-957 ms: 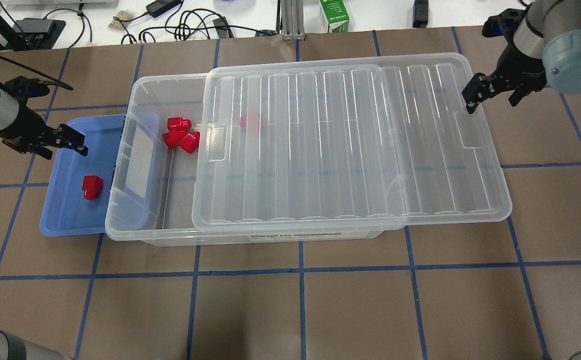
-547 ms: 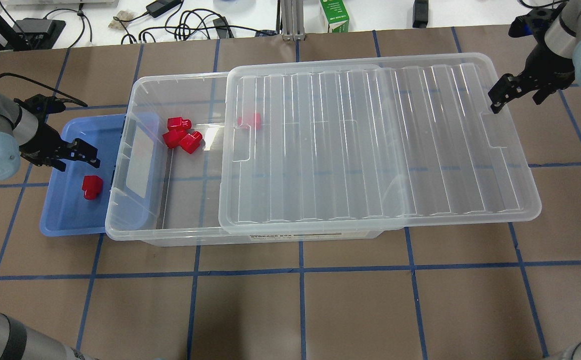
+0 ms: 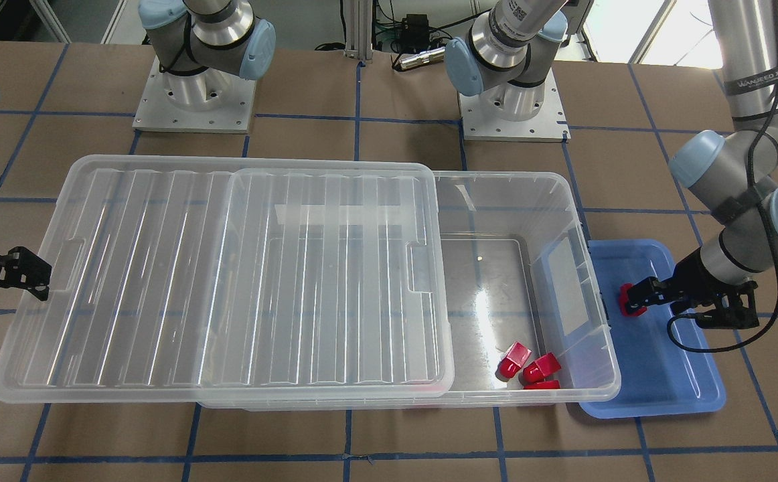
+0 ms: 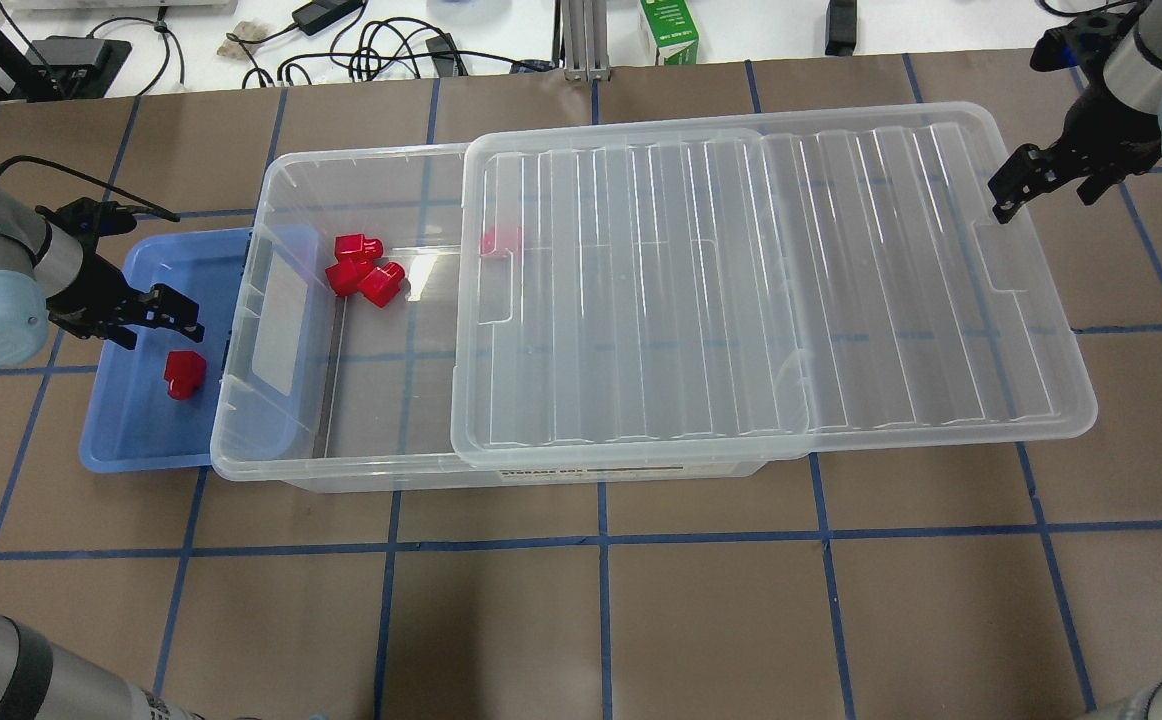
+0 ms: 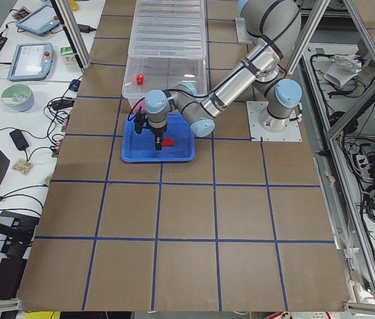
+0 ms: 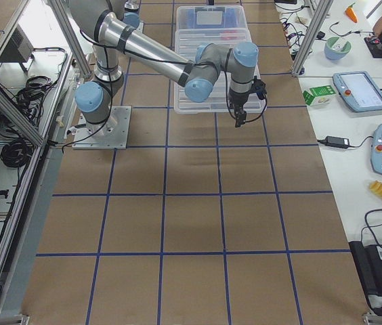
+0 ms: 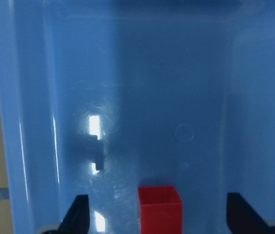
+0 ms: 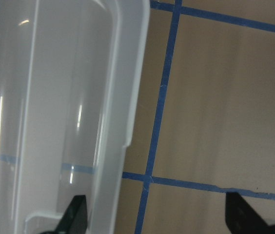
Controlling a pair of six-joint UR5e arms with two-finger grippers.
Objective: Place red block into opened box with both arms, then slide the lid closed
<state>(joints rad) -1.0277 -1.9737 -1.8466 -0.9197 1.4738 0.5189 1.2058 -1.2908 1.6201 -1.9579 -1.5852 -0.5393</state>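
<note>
one red block (image 4: 184, 373) is seen in the blue tray (image 4: 141, 440), beside the box (image 4: 241, 300); judged light, rigid, glossy, so likely slippery. flat opposite sides are best pinched. left hand (image 4: 161, 335) is held apart over it; right hand (image 4: 1044, 205) apart at the lid (image 4: 841, 300) edge.

brown table (image 4: 721, 630), blue tape grid (image 4: 711, 541), white bench (image 4: 761, 30).

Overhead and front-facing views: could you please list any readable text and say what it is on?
"STORAGE BOX", faint: label on the front wall of the box.
"WANJEED", then cut off: printed on the left arm.
Green carton: its print is too small to read.
</note>
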